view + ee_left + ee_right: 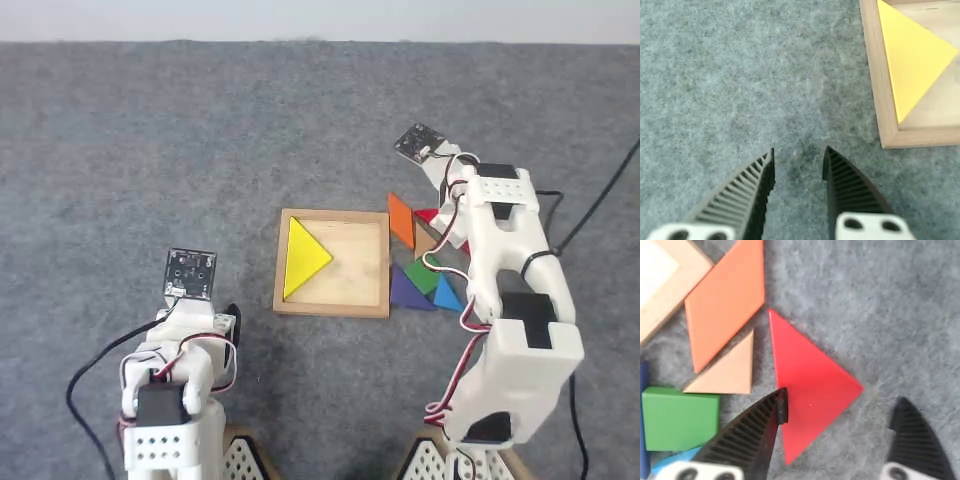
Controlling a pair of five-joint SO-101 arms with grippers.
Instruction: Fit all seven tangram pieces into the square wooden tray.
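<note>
The square wooden tray (333, 305) lies mid-table with a yellow triangle (303, 257) in its left half. Just right of it lie an orange parallelogram (401, 220), a red triangle (428, 215), a tan triangle (425, 241), a green square (421, 277), a purple triangle (406, 291) and a blue triangle (447, 295). My right gripper (840, 404) hangs open low over the red triangle (810, 385), one fingertip (781, 405) above its edge, the other over carpet. My left gripper (799, 160) is open over bare carpet, left of the tray's corner (887, 135).
In the right wrist view, the orange parallelogram (725, 300), tan triangle (730, 372) and green square (680, 417) crowd one side of the red triangle. The right arm (500, 230) covers part of the pile. Grey carpet stretches out on all sides.
</note>
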